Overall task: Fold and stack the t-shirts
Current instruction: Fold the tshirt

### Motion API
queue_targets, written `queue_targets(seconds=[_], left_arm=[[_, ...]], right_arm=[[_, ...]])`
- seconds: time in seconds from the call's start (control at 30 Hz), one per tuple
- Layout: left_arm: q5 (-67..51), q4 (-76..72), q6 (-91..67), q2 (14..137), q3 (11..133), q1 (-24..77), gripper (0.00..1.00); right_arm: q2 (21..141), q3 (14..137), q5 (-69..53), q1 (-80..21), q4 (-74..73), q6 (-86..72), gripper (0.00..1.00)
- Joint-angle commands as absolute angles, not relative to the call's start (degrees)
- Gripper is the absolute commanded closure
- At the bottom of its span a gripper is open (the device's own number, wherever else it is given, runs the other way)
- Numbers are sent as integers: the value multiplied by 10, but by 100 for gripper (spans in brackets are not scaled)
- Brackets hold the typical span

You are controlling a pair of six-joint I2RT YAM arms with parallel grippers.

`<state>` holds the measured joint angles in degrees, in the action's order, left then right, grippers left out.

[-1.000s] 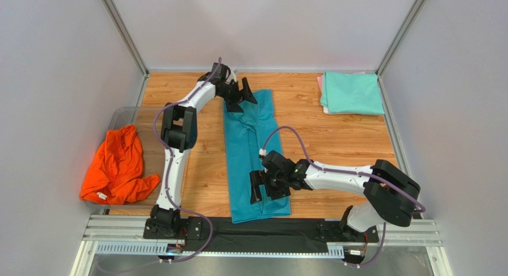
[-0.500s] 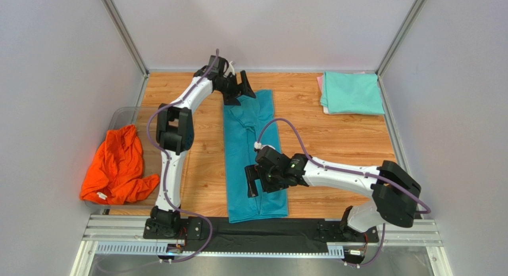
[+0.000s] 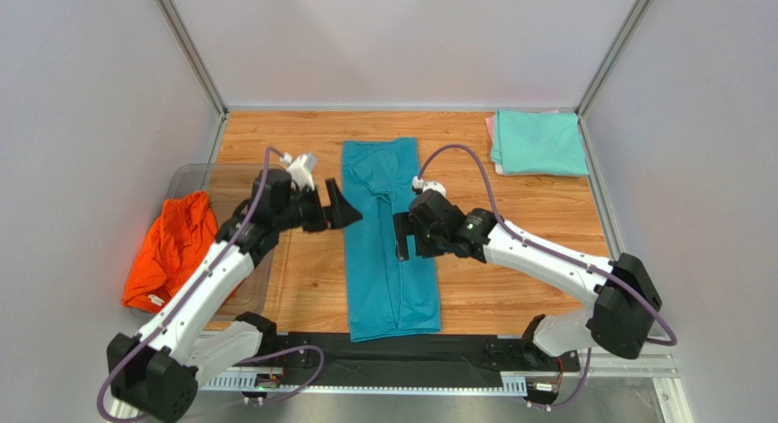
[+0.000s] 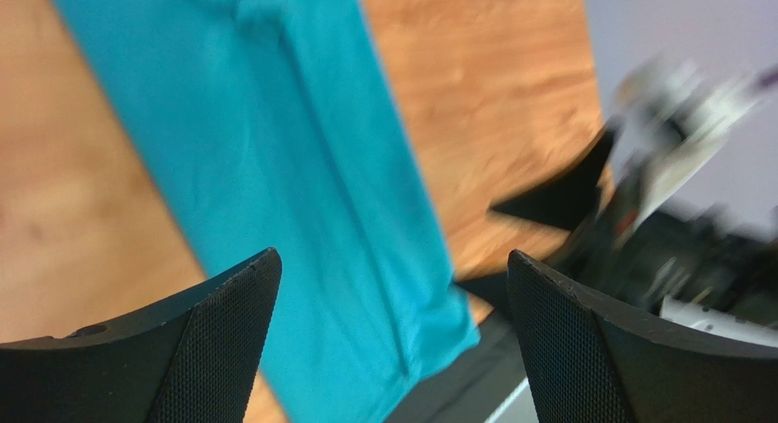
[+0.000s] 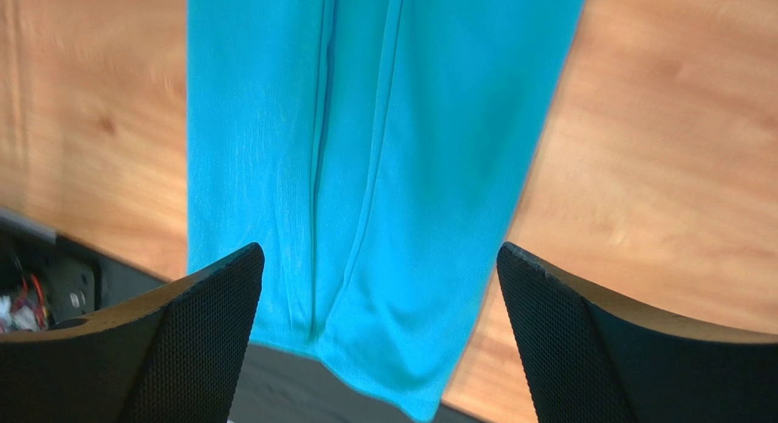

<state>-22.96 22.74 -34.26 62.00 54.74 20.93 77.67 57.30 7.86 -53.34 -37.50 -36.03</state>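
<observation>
Overhead, left pincer [image 3: 345, 211], right pincer [image 3: 400, 238] (both spread, empty), straight-edged teal t-shirt [image 3: 379, 286] below.

The teal-blue shirt [image 3: 388, 250] is plain, one colour all over. The orange shirt [image 3: 178, 250] is bright and also has no pattern. The mint green shirt [image 3: 541, 142] is plain, and only a thin pale edge of the pink shirt [image 3: 491, 129] shows. The table [image 3: 539, 218] is orange-brown wood with darker grain lines. The arms [image 3: 548, 257] are white with black joints. The gripper fingers [image 5: 196, 336] are black with a fine mesh pattern.
</observation>
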Motion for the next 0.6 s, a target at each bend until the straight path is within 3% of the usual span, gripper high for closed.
queue_targets(seconds=[0.0,0.23,0.57], left_arm=[[-192,221,-409,524,409,213,0],[-129,332,-423,310,288,213,0],[-161,316,-411,210,241,214,0]], right_arm=[[815,632,98,-490,-358,-312,0],[979,799,81,-420,-350,-270,0],[1264,1084,123,-397,-435,-200,0]])
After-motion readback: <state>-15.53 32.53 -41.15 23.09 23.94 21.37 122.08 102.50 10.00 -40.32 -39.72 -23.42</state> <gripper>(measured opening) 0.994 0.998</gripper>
